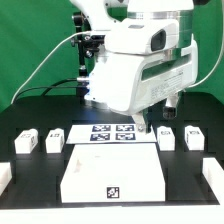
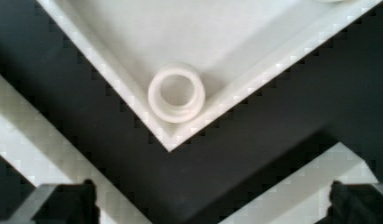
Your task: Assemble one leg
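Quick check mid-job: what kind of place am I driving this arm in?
Most likely a robotics lab test bench: a green curtain backs a black table, and a marker board with printed tags lies among small tagged white legs.

Arm (image 1: 140, 60) above marker board (image 1: 112, 133); legs (image 1: 55, 139) on both sides.

My arm (image 1: 140, 45) leans forward across the middle of the exterior view, its bulky white wrist housing (image 1: 135, 85) bent over so that the end points straight down. My gripper (image 2: 211, 203) hangs with its jaws spread wide. In the wrist view, the two dark fingertips (image 2: 63, 200) sit far apart, near opposite edges.
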Robot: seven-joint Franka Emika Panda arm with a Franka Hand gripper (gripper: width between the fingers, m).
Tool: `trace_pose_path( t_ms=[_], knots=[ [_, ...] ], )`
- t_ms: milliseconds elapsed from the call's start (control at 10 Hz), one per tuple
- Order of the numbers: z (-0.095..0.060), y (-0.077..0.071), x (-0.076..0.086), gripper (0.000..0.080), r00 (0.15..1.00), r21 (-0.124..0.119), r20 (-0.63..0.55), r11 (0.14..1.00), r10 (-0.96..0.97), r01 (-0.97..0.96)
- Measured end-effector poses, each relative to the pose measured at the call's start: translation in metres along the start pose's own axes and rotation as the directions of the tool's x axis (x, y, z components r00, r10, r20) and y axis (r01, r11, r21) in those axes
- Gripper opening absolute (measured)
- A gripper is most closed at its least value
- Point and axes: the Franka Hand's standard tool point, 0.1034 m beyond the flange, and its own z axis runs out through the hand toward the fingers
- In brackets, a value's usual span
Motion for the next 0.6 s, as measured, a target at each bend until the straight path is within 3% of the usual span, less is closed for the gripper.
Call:
trace_pose_path(
  t_ms=[200,400,500,600],
  knots=[
    [0.000,0.000,0.000,0.0650,1.000,0.000,0.000,1.000,0.000,0.000],
    [0.002,0.001,-0.005,0.0650,0.977,-0.002,0.001,0.977,-0.211,0.211],
    [0.009,-0.008,-0.026,0.0650,0.933,-0.025,-0.009,0.933,-0.360,0.360],
    [0.016,-0.015,-0.053,0.0650,0.860,-0.021,-0.003,0.860,-0.511,0.511]
  ],
)
